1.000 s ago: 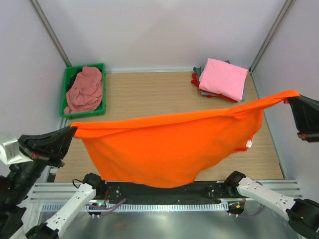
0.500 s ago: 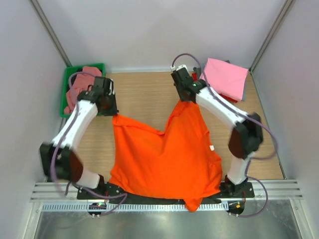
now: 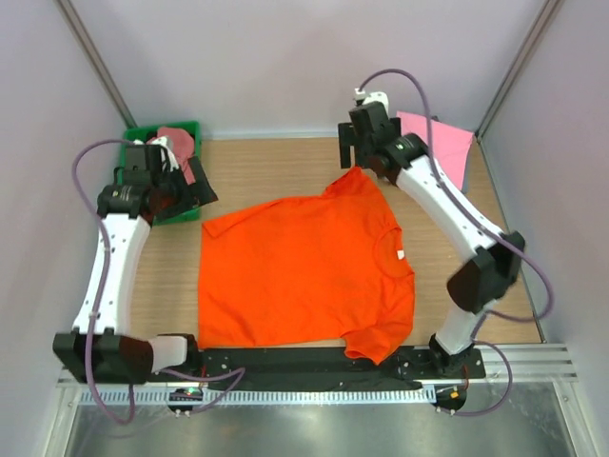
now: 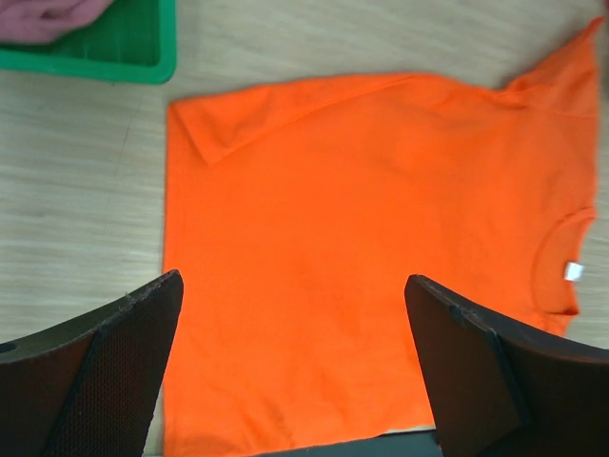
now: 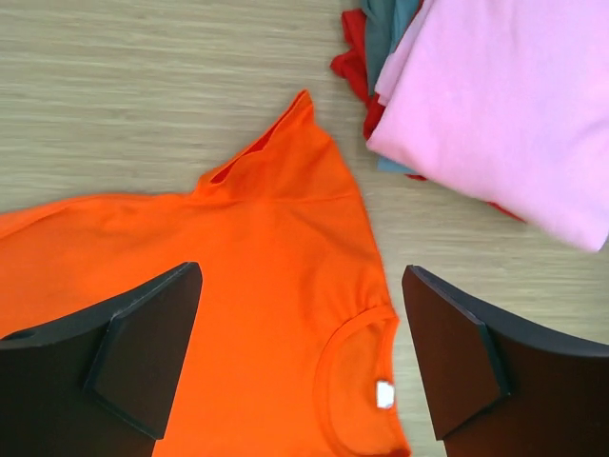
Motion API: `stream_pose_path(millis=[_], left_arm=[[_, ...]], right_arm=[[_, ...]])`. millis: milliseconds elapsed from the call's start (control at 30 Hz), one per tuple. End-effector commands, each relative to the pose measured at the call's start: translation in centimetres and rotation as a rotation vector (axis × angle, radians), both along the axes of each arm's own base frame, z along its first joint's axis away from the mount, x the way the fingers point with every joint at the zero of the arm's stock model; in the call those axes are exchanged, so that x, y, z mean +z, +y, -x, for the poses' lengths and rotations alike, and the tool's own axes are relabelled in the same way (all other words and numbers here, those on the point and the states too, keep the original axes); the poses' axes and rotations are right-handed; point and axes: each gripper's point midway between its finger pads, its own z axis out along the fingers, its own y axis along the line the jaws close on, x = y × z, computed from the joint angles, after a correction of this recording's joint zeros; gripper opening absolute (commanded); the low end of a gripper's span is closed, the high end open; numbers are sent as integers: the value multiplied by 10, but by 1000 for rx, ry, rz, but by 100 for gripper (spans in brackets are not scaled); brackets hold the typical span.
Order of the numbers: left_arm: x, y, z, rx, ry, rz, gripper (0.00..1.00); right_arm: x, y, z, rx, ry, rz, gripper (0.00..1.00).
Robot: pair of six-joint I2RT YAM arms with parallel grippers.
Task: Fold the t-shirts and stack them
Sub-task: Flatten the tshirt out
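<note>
An orange t-shirt [image 3: 304,271] lies spread flat on the wooden table, neck to the right, with its white label [image 3: 402,254] showing. One sleeve tip points at my right gripper [image 3: 362,157], which hovers open above it with nothing held. My left gripper [image 3: 195,188] is open and empty over the shirt's far left corner, beside the bin. In the left wrist view the shirt [image 4: 362,238] fills the space below the open gripper [image 4: 293,278]. In the right wrist view the collar and label [image 5: 384,393] lie under the open gripper [image 5: 303,269]. A folded stack with a pink shirt [image 3: 438,143] on top sits at the back right.
A green bin [image 3: 143,205] at the back left holds a crumpled dusty-pink shirt [image 3: 176,143]. Red [image 5: 352,62] and grey [image 5: 390,24] shirts lie under the pink one [image 5: 504,105]. The orange shirt's near sleeve [image 3: 376,345] overhangs the black front rail. Walls close three sides.
Both grippers have opened and let go of the orange shirt. It has dropped from a bunched, lifted hang to lying flat. Both arms have pulled back toward the far corners.
</note>
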Motion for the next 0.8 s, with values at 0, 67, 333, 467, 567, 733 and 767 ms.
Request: stream_pose_path(millis=[0,67,333,467,567,733,767], left_arm=[[-15,-15,19,-75,17,58,100],[-22,-22,25,-109,5,87,99],[-70,-37,40,-90,-4,181,86],[-96,-17,18,39,59,87,81],[-111,-2,1,141,84,40,70],[-120,15,-27,303,46,23,54],[-128,16,-31,315,66,12,53]], right_arm=[[-6,9,26,14,-26,-162,93],[-26,22,35,72,27,-209,92],[-112,51,46,131,245,-267,59],[-132,50,62,105,269,-304,63],[-139,51,92,112,261,-357,64],[-164,54,153,152,198,-470,65],[-165,64,167,194,182,-489,65]])
